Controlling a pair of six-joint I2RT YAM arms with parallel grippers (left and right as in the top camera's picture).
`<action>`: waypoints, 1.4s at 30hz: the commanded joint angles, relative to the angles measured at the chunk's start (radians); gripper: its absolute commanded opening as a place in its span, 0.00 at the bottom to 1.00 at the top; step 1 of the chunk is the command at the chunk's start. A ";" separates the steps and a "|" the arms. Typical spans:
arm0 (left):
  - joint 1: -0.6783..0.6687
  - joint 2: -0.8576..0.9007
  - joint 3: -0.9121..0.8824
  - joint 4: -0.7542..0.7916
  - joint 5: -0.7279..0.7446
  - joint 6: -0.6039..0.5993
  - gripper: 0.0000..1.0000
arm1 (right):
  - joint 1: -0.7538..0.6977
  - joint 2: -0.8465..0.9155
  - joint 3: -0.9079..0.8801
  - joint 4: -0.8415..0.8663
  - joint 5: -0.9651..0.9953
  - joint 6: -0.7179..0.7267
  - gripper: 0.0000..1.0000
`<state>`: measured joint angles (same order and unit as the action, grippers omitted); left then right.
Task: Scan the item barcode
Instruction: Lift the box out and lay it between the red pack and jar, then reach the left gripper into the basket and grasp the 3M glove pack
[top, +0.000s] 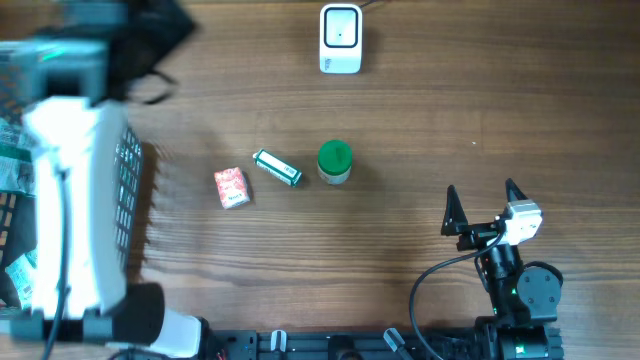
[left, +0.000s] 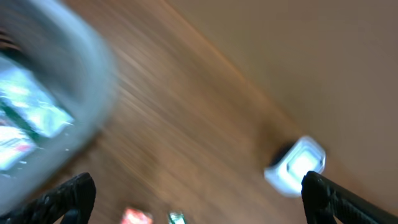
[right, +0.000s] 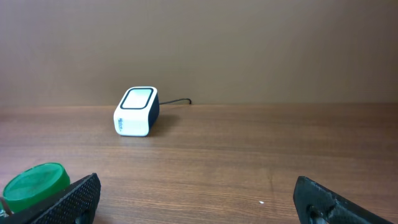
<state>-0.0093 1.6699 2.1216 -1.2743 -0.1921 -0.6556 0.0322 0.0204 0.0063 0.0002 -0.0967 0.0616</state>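
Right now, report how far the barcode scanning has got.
Partly done, at most: packets lie in the wire basket on the left, though whether they were scanned cannot be told. In hand: nothing; the left gripper, near the basket, and the right gripper are both open and empty. Left: the red box, green-and-white tube and green-lidded jar lie on the table, apart from the white scanner.

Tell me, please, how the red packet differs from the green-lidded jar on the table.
The red packet is flat and rectangular; the green-lidded jar is round. The packet lies at the row's left end; the jar stands upright at its right end. Both rest on the table.
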 joint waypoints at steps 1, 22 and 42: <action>0.238 -0.051 0.030 -0.090 -0.026 -0.056 1.00 | 0.004 -0.002 -0.001 0.005 -0.005 -0.008 1.00; 0.612 0.255 -0.619 0.296 0.046 -0.136 1.00 | 0.004 -0.002 -0.001 0.005 -0.005 -0.009 1.00; 0.563 0.477 -0.619 0.256 0.045 -0.107 0.04 | 0.004 -0.002 -0.001 0.005 -0.005 -0.008 1.00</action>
<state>0.5560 2.0762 1.5417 -0.9909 -0.1600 -0.7719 0.0322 0.0204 0.0063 0.0002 -0.0967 0.0616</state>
